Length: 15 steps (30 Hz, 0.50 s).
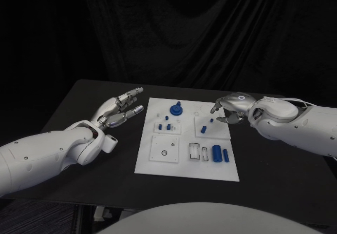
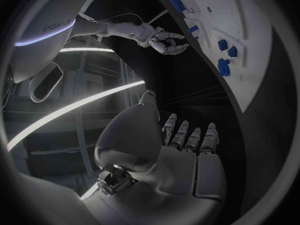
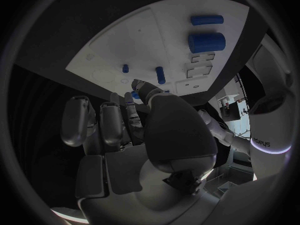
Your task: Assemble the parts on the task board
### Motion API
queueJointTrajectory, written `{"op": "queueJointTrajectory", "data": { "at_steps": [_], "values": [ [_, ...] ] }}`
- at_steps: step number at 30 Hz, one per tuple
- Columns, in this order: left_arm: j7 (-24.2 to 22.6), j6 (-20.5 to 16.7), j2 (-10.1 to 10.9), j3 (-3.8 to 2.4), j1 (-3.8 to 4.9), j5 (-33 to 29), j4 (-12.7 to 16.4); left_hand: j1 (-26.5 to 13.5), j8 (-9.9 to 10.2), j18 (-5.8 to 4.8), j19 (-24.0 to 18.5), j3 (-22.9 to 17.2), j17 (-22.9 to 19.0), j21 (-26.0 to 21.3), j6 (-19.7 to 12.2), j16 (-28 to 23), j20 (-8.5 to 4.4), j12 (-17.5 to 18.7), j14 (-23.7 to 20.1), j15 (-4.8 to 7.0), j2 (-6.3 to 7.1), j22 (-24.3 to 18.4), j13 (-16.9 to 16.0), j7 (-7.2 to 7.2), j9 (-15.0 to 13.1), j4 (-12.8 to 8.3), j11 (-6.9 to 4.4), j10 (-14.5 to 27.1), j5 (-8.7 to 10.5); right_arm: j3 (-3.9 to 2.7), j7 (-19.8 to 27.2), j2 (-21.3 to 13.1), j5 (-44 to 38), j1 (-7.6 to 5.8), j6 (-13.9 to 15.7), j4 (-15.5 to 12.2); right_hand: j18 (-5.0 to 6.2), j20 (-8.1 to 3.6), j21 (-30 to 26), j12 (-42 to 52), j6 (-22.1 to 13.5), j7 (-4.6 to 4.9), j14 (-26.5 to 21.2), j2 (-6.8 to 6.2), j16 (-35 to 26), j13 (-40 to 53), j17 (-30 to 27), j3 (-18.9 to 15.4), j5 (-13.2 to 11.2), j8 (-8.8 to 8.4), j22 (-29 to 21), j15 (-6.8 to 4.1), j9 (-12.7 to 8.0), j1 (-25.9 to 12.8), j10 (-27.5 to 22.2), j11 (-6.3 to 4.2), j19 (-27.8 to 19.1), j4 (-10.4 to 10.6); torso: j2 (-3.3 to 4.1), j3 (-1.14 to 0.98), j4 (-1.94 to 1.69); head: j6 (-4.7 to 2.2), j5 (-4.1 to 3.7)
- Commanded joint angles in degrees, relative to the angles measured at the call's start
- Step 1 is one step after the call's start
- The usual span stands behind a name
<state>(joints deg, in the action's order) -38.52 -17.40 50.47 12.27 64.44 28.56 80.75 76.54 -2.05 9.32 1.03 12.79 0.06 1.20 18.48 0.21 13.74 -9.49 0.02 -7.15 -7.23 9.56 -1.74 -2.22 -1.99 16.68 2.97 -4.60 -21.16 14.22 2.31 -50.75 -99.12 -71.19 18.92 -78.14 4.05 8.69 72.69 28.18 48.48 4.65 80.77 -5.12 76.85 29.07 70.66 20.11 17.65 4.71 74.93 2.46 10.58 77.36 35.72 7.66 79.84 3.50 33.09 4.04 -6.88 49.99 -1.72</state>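
My right hand [image 1: 228, 109], fingers curled and empty, hovers at the white plastic task board's [image 1: 186, 168] far right corner, nearest the small upright blue peg [image 1: 203, 129]; left hand [image 1: 121, 111] spread wide.

Left hand [image 1: 121, 110] hangs with fingers spread, holding nothing; right hand [image 1: 230, 107] has fingers curled in.

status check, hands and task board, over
Left hand open, hovering left of the task board. Right hand fingers curled at the board's far right corner, hold unclear. Blue parts on the board. Nothing blocking.

White arms (silver robot hand [image 1: 121, 110]).
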Motion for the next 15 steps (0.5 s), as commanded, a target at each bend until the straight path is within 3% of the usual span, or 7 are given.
{"op": "queueJointTrajectory", "data": {
  "at_steps": [1, 5, 7, 8, 11, 15],
  "values": [
    [-9.7, -1.28, 0.21, -0.06, -0.09, -1.26, 0.61, 0.93, 0.05, 0.96, 0.12, 0.28, -0.06, -0.03, 0.33, -0.21, 0.62, -0.44, -0.02, -0.65, -0.09, 0.35, -0.08, 0.08, -0.06, 0.0, 0.42, -0.28, -0.86, -0.05, -1.44, 0.77, 1.15, 0.14, -1.8, 1.42, 0.04, -0.04, 0.18, -0.52, -0.3, -0.13, 0.14, 0.1, 0.0, -0.69, 0.13, -0.11, 0.52, -0.28, 9.62, 0.24, 0.1, -0.24, 0.64, 0.04, 0.11, -0.28, -0.22, 1.57, -0.56, 0.01, -0.47],
    [-9.41, -1.43, 0.3, -0.06, -0.21, -1.27, 0.91, 2.03, 0.06, 0.95, 0.4, 0.46, -0.01, 0.09, 0.27, -0.16, 1.61, -0.51, 0.12, -1.41, -0.4, 0.96, -0.04, 0.41, -0.05, -0.09, 0.92, -0.16, -1.99, -0.06, -1.03, 1.75, 1.87, 0.15, -2.81, 2.96, 0.25, -0.04, -0.67, -0.87, -0.38, 0.24, -0.34, 0.18, -0.58, -1.66, -0.91, -0.12, 0.55, -0.37, 9.36, 0.11, 0.26, -0.22, 1.66, 0.01, -0.36, -0.36, -0.19, 1.84, -0.77, 0.01, -0.88],
    [-9.33, -1.71, 0.3, -0.06, -0.25, -1.27, 1.08, 2.65, 0.02, 1.01, 0.72, 0.6, 0.08, 0.27, 0.56, -0.07, 2.16, -0.87, 0.42, -1.9, -0.38, 1.81, -0.09, 0.55, -0.09, -0.12, 1.2, -0.34, -2.5, -0.06, -1.07, 2.05, 2.64, 0.16, -3.7, 3.43, 0.3, -0.13, -0.95, -1.12, -0.73, 0.4, -0.54, 0.33, -0.75, -2.63, -1.4, -0.74, -1.26, -0.55, 9.28, 0.02, 0.42, -1.24, 2.65, -0.16, -0.5, 0.46, -0.18, 1.86, -0.81, 0.01, -1.19],
    [-9.33, -1.89, 0.31, -0.06, -0.28, -1.27, 1.17, 3.6, -0.06, 1.05, 1.18, 0.66, 0.19, 0.49, 1.19, 0.04, 2.52, -1.19, 0.85, -2.43, -0.24, 2.77, -0.13, 0.84, -0.16, -0.25, 1.43, -0.54, -3.69, -0.06, -1.09, 2.23, 3.2, 0.16, -4.15, 3.69, 0.38, -0.17, -1.34, -1.3, -0.89, 0.5, -0.74, 0.4, -0.99, -3.01, -1.83, -0.99, -1.92, -0.62, 9.16, -0.04, 0.48, -1.45, 2.76, -0.19, -0.7, 0.7, -0.17, 1.86, -0.85, 0.01, -1.37],
    [-9.35, -2.22, 0.33, -0.06, -0.35, -1.27, 1.29, 4.12, -0.13, 1.07, 1.57, 0.8, 0.26, 0.67, 1.74, 0.11, 2.57, -1.52, 1.15, -2.59, -0.18, 3.47, -0.16, 0.96, -0.21, -0.18, 1.46, -0.75, -4.39, -0.06, -0.98, 2.85, 4.46, 0.16, -4.85, 4.47, 0.35, -0.02, -1.46, -1.99, -1.13, 1.23, -0.75, 0.64, -0.95, -3.9, -2.02, -1.03, -1.45, -0.67, 9.14, 0.26, 0.62, -1.01, 2.39, -0.02, -0.71, 0.55, -0.1, 1.64, -0.95, 0.01, -1.73],
    [-9.37, -2.28, 0.24, -0.06, -0.43, -1.27, 1.27, 4.42, -0.12, 1.05, 1.78, 0.87, 0.28, 0.76, 1.79, 0.13, 2.61, -1.74, 1.29, -2.79, -0.17, 3.75, -0.19, 1.04, -0.21, -0.17, 1.7, -0.91, -4.72, -0.06, -0.58, 3.36, 5.13, 0.16, -4.76, 5.15, 0.38, 0.09, -1.59, -2.92, -1.2, 1.29, -0.77, 0.68, -0.93, -4.96, -2.27, -1.07, -0.69, -0.64, 9.12, 0.35, 0.79, -0.46, 1.95, 0.2, -0.7, 0.2, 0.06, 1.42, -0.87, 0.01, -1.97]
  ]
}}
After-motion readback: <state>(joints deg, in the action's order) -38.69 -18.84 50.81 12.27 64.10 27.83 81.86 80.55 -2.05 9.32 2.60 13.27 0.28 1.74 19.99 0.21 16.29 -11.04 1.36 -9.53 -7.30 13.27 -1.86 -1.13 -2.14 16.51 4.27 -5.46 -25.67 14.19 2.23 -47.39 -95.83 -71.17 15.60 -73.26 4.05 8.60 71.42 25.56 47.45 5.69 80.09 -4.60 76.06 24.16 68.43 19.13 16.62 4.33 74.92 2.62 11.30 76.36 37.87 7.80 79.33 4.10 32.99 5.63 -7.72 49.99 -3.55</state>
